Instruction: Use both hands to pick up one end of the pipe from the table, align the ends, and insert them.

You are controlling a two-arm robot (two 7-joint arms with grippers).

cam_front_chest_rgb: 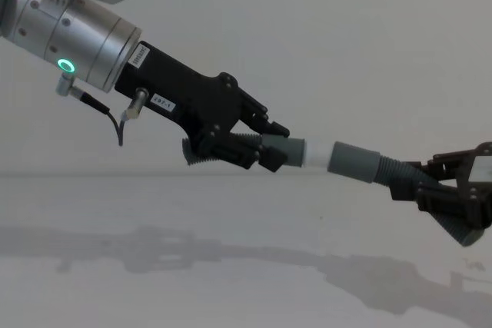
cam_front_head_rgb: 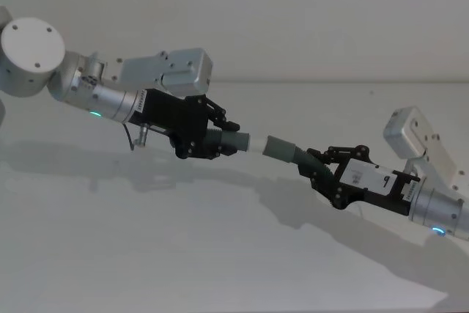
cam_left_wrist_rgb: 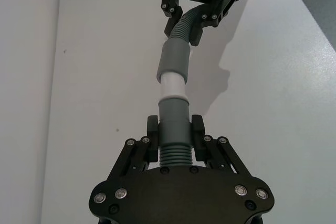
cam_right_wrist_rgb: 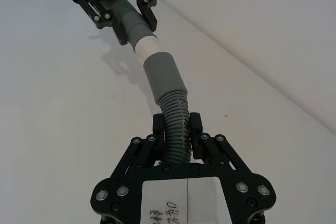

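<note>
Above the white table (cam_front_head_rgb: 220, 254), at about ten o'clock in our head view, we see the left gripper (cam_front_head_rgb: 220, 139) clamped tight on the smooth grey collar of one pipe piece (cam_front_head_rgb: 233, 141), its white tip (cam_front_head_rgb: 257, 142) pointing toward four o'clock. That tip sits partly inside the grey socket collar (cam_front_head_rgb: 281, 148) of the second pipe piece (cam_front_head_rgb: 308, 160), a band of white showing between the two collars. At four o'clock, the right gripper (cam_front_head_rgb: 322, 170) pinches the second piece's ribbed middle between its fingers. Both pieces hang in the air, their shadows falling on the table below.
</note>
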